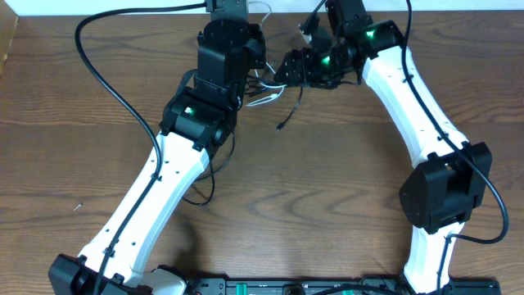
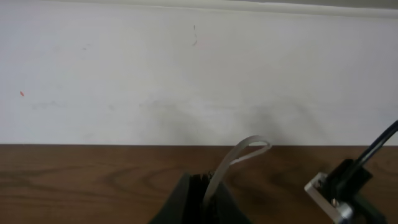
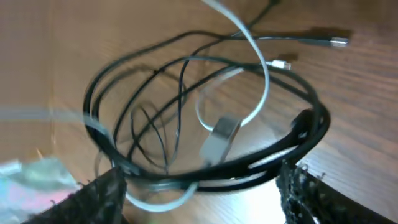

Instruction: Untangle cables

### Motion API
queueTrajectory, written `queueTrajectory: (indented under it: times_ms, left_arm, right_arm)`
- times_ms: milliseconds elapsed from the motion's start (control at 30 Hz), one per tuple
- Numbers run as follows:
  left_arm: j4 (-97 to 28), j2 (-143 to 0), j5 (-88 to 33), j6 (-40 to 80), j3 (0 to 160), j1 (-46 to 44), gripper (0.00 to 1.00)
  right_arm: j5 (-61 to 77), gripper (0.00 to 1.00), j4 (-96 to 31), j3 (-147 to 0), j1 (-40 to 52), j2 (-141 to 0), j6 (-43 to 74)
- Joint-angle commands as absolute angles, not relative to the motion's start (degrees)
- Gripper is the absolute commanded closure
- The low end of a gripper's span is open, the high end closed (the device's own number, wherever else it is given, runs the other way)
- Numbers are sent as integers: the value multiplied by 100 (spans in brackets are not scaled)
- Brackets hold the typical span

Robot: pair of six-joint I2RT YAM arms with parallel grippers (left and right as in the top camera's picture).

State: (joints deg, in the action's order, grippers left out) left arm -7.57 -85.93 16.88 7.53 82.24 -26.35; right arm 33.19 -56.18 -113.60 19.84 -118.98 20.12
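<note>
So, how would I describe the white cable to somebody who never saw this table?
At the far side of the wooden table, where the left arm and right arm nearly meet, two tangled cords hang from the left pincer. The white cable is the pale, flat one looping through the middle; the black cable around it is dark and makes several coils.

The black right pincer [image 1: 288,72] hangs above the brown wooden table [image 1: 327,188]. Just below it, a thin white cord [image 1: 264,97] loops leftward and a thin black cord [image 1: 291,105] trails downward. The black left pincer [image 1: 236,11] sits up-left of it, at the table's far edge.
</note>
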Motion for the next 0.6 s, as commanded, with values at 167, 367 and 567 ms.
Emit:
queueTrajectory:
  times_ms: [167, 367, 567]
  left_arm:
    - [-751, -8589, 1811, 808, 8263, -2600, 93]
    - [-746, -8589, 1809, 829, 8263, -2600, 92]
    - [-644, -8589, 1806, 847, 8263, -2606, 93]
  right_arm:
    - [3081, 36, -5179, -10899, 2097, -11876, 2742]
    - [3076, 53, -4670, -10287, 2180, -11878, 2982]
    - [3033, 71, -4252, -9719, 2193, -11883, 3022]
